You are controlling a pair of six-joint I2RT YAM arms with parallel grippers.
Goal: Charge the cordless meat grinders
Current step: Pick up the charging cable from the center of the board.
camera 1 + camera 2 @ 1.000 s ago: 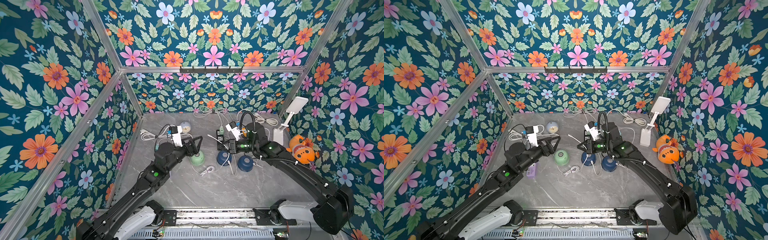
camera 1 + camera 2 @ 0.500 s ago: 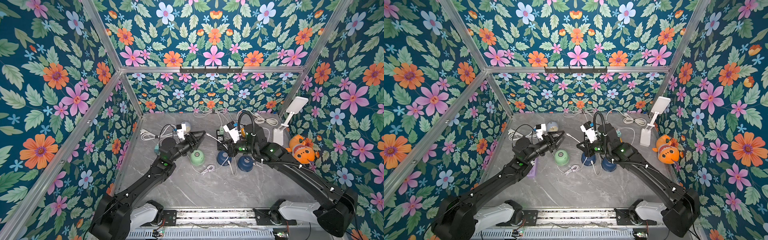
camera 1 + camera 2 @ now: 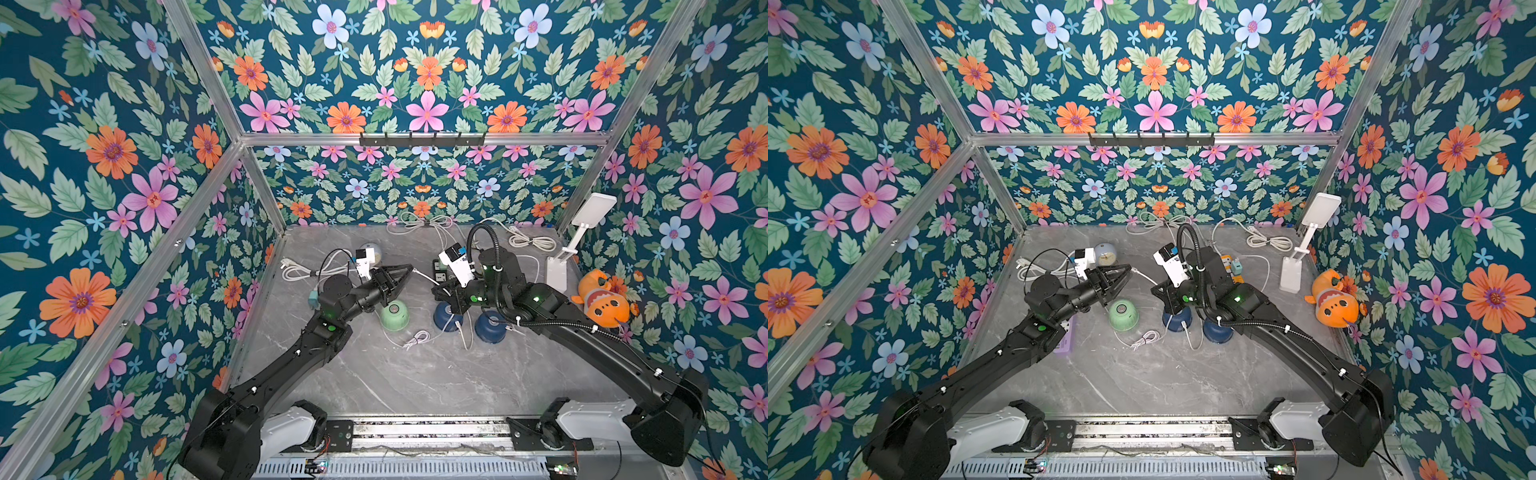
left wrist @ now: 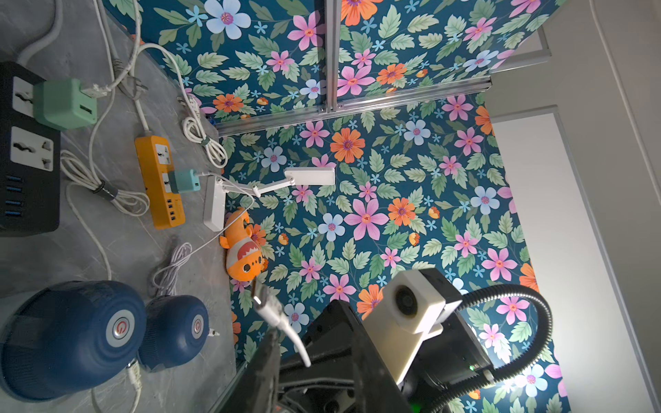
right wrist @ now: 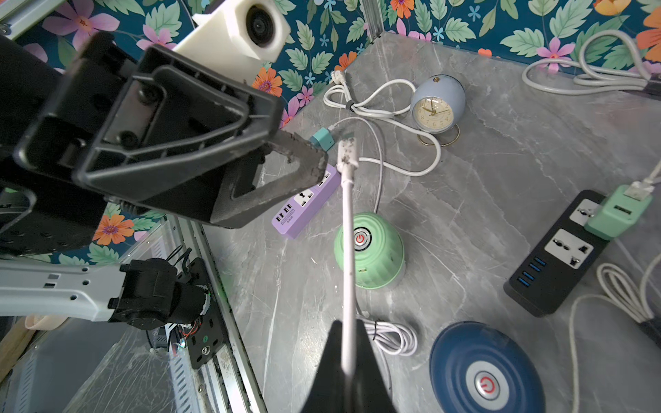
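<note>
Mint grinder point(image 3: 394, 316) untouched, right tool point(image 5: 345, 327) clamped on white cable point(image 5: 346, 200), left tool point(image 3: 409, 271) partly apart

Left hand point(image 3: 406, 272) tips partly apart — right hand point(image 3: 435, 289) pinched shut.

Front: the grey table point(image 3: 436, 386) is bare here, so there is lots of room to pass.
Middle row: the green grinder point(image 3: 394, 316) stands a little apart from the two navy grinders point(image 3: 490, 328), which sit close together.
In front of the row: a loose cord bundle point(image 3: 415, 338) lies in the way.
Between the arms: a white cord point(image 5: 346, 193), pinched by the right gripper point(image 5: 346, 327), reaches to the tips of the left gripper point(image 3: 409, 271).
Back: the black power strip point(image 5: 551, 271), orange power strip point(image 4: 159, 178), clock point(image 5: 438, 107) and cords crowd it.
Sides: purple power strip point(image 3: 1068, 338), lamp point(image 3: 557, 272), plush fish point(image 3: 602, 303).
</note>
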